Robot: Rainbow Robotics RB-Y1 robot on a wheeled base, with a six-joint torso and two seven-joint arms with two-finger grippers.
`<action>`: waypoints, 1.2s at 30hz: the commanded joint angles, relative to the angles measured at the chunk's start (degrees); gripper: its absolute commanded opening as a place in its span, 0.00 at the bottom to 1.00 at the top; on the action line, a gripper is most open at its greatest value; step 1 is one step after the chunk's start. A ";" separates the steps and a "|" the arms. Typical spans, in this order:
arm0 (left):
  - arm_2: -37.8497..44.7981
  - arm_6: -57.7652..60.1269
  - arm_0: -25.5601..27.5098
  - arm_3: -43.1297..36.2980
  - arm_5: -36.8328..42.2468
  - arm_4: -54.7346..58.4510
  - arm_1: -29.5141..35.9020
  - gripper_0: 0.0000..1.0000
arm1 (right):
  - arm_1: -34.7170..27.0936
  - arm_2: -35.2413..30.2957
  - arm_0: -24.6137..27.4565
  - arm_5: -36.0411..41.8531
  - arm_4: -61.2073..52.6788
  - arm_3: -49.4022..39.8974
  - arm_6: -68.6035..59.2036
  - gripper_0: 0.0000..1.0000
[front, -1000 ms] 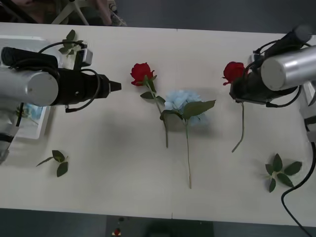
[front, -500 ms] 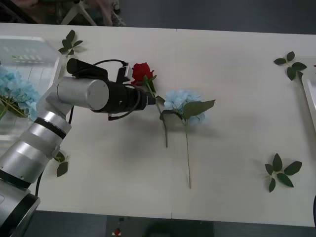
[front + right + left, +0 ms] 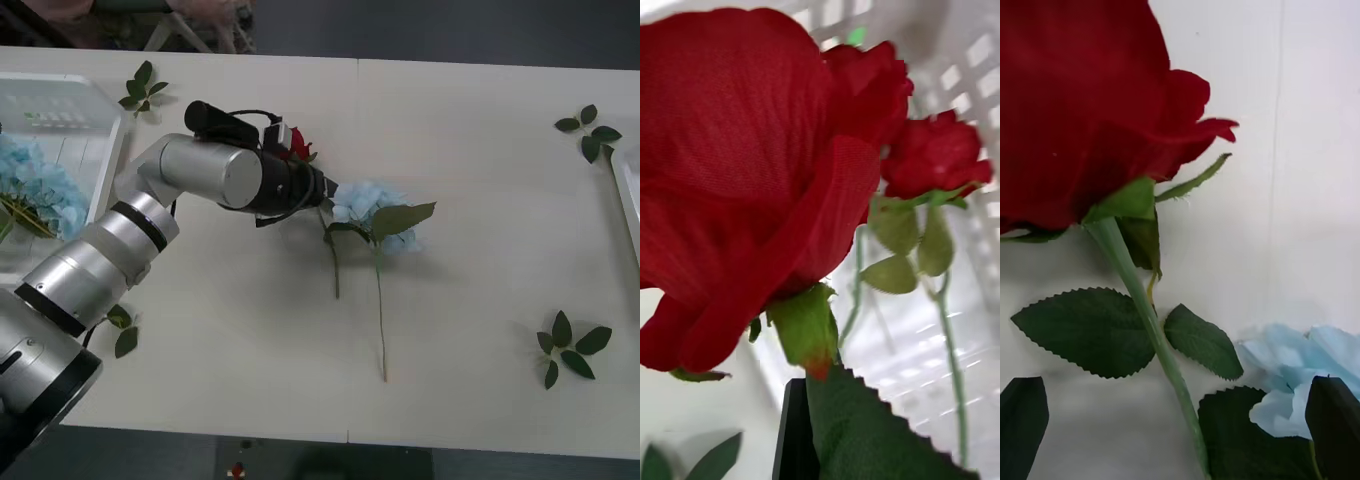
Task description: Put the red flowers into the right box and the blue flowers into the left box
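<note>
A red flower (image 3: pixel 296 144) lies mid-table, its bloom partly hidden behind my left arm. My left gripper (image 3: pixel 326 189) hangs low over its stem and is open; its black fingers (image 3: pixel 1022 420) stand on either side of the green stem (image 3: pixel 1142 307). A blue flower (image 3: pixel 368 206) lies just right of it, touching the rose's leaves. More blue flowers (image 3: pixel 35 182) lie in the left box (image 3: pixel 100 98). My right gripper (image 3: pixel 809 439) is shut on a red flower (image 3: pixel 745 180), held over the right box (image 3: pixel 628 195), where another red flower (image 3: pixel 936 157) lies.
Loose leaf sprigs lie at the back left (image 3: pixel 141 86), front left (image 3: pixel 120 330), back right (image 3: pixel 590 130) and front right (image 3: pixel 570 350). The blue flower's long stem (image 3: pixel 381 320) runs toward the front edge.
My left arm has swung from the left box across to the middle rose and reached further right over its stem. My right arm has carried its rose out of the front view.
</note>
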 commanded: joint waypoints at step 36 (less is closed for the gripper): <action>-20.21 5.18 -8.90 8.72 0.70 -16.04 -0.11 0.95 | -11.34 10.61 -1.23 -13.88 -15.09 12.31 4.78 1.00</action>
